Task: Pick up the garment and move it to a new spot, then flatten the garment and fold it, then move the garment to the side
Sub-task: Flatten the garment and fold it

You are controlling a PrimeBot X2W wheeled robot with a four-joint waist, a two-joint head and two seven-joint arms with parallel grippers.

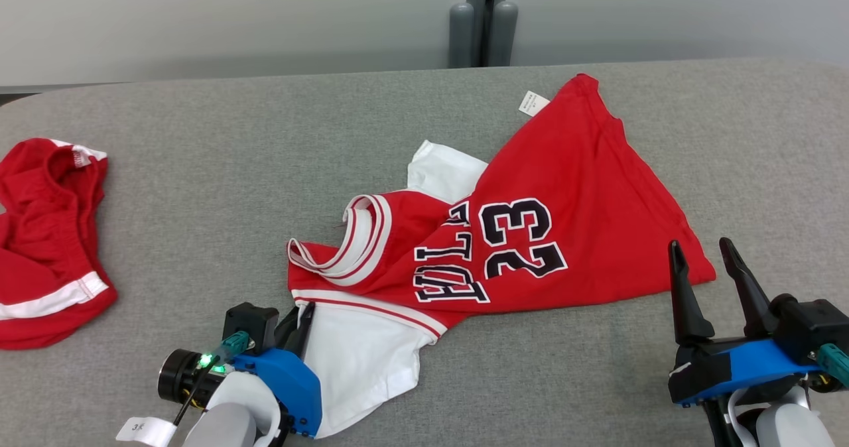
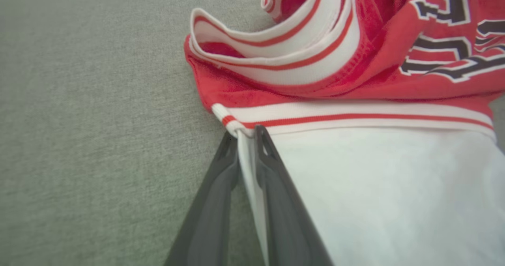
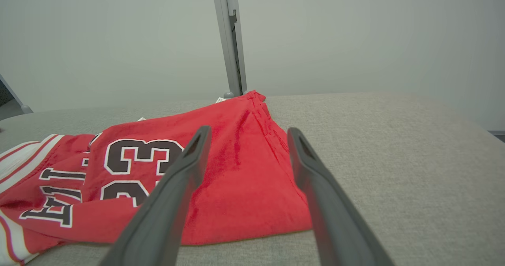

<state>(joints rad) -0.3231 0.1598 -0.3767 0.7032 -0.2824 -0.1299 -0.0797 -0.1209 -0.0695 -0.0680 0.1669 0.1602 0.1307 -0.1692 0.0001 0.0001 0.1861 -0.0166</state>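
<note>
Grey felt-looking cloth is covering the desk [image 1: 199,168] you're working at. A pale wall is running behind it, and a grey post [image 1: 487,16] is standing at the far edge.

The jersey [image 1: 584,188] is lying around the middle of the desk, a bit right of centre. It's all rumpled and twisted, so from the head camera the black "23" is showing sideways. Its little white tag [image 1: 532,102] is poking out at the far corner. One white sleeve [image 1: 358,361] is spreading toward you at the near-left end. Another white flap [image 1: 441,168] is peeking out behind the striped collar [image 1: 361,235].

Your left jaws are pinching the edge of that near sleeve, right below the red-and-white trim [image 2: 355,118]. In the left wrist camera you're seeing a thin fold of white cloth squeezed between the two dark fingers [image 2: 276,187].

Your right jaws are standing spread wide with nothing between them, just beside the near-right corner of the jersey's red hem. From the right wrist camera the fingers [image 3: 169,195] are framing that red corner. The tips are not touching the cloth.

Way off at the left edge of the desk, well apart from the jersey, some bunched-up red shorts [image 1: 46,248] with white bands are sitting in a heap.
</note>
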